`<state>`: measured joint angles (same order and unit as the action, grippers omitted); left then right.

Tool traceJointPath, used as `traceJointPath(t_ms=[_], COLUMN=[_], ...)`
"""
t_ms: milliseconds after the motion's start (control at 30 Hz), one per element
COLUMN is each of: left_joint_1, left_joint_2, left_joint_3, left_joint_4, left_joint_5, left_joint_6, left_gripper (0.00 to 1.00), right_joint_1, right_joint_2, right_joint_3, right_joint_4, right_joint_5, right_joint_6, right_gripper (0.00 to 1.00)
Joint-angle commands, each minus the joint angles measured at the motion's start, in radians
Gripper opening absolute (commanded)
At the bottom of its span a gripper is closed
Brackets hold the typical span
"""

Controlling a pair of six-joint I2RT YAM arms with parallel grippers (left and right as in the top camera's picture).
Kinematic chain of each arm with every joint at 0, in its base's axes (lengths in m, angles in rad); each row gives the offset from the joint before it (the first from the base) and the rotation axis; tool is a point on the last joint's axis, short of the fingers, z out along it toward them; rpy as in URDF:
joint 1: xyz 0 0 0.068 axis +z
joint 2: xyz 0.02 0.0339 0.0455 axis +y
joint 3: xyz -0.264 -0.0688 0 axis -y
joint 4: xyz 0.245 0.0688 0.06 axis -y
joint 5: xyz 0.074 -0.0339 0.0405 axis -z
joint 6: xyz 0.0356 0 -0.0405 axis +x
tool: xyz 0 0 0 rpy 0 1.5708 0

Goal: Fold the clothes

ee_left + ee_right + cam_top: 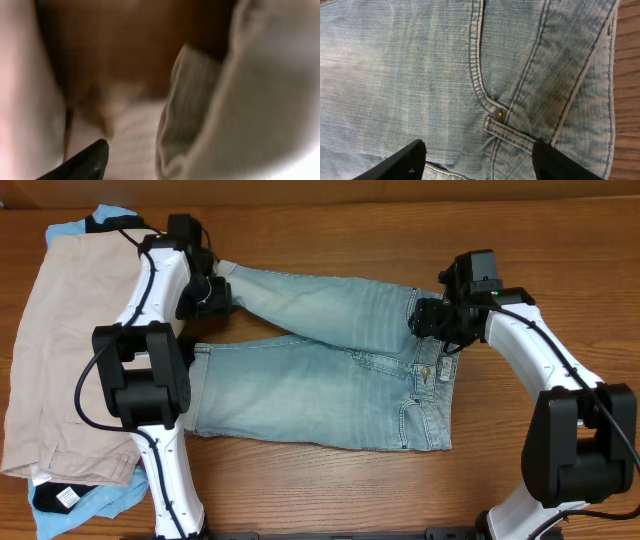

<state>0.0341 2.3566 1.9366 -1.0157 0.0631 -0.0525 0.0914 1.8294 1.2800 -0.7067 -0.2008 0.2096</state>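
Note:
The faded light-blue denim shorts [320, 380] lie flat across the middle of the table, waistband to the right, with the upper leg angled up and to the left. My left gripper [215, 292] is at the hem of that upper leg. The left wrist view is blurred: one black finger [90, 160] shows set wide to the left, and pale cloth [240, 100] hides the other, so the gripper looks open. My right gripper [432, 320] is open over the waistband end. Its fingers [476, 160] straddle denim [420, 75] near a pocket rivet and belt loop.
A beige garment [70, 350] lies spread at the left under the left arm. Sky-blue cloth [65, 230] shows at its top and bottom edges, and a black piece with a white label [55, 498] shows at the bottom left. Bare wooden table [330, 230] lies behind the shorts.

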Motion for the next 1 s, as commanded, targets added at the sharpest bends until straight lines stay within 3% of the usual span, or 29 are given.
traceJointPath(t_ms=[0, 200, 433, 533, 567, 967], left_joint_1=[-0.007, -0.009, -0.010, -0.010, -0.010, -0.038], left_joint_2=[-0.006, -0.006, -0.006, -0.006, -0.006, -0.032], left_joint_3=[-0.051, -0.118, -0.124, -0.124, -0.124, -0.121], left_joint_4=[0.082, 0.223, 0.280, 0.293, 0.294, 0.307], left_joint_5=[0.095, 0.178, 0.197, 0.198, 0.200, 0.240], left_joint_6=[0.076, 0.075, 0.076, 0.075, 0.075, 0.143], left_gripper=[0.68, 0.66, 0.56, 0.38, 0.36, 0.49], right_joint_1=[-0.004, -0.004, -0.004, -0.004, -0.004, -0.004], right_joint_2=[-0.026, -0.026, -0.026, -0.026, -0.027, -0.026], right_joint_3=[-0.005, -0.005, -0.005, -0.005, -0.005, -0.005], right_joint_4=[0.006, 0.006, 0.008, 0.011, 0.011, 0.013], right_joint_5=[0.010, 0.010, 0.010, 0.010, 0.010, 0.010], right_joint_6=[0.004, 0.003, 0.000, 0.000, 0.000, -0.003], right_gripper=[0.72, 0.72, 0.72, 0.72, 0.72, 0.72])
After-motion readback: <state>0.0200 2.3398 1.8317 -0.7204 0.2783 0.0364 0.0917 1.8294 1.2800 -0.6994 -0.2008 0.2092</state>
